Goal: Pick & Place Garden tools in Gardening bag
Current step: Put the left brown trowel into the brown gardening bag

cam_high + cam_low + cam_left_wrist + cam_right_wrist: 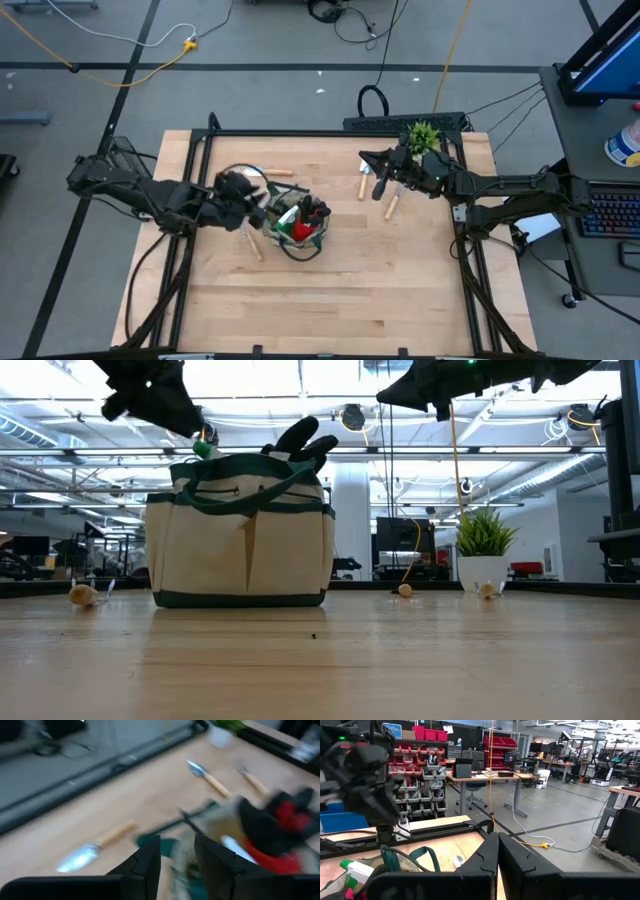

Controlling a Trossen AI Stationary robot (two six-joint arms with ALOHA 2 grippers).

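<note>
the gardening bag (pixel 297 228) stands near the middle of the counter (pixel 330 300), a little toward its left edge, with the red-and-black glove (pixel 300 226) and a green-and-white item (pixel 205 450) poking out of its top. the left pincer (pixel 262 212) hovers at the bag's left rim, its fingers (pixel 150 862) slightly apart with nothing between them. one trowel (pixel 262 172) lies just behind the bag, and a wooden handle (pixel 252 246) lies at the bag's left front. the right pincer (pixel 366 157) hangs above the far right part of the counter, fingers together and empty, over two more wooden-handled tools (pixel 392 205). a small potted plant (pixel 424 135) sits at the far right corner.
</note>
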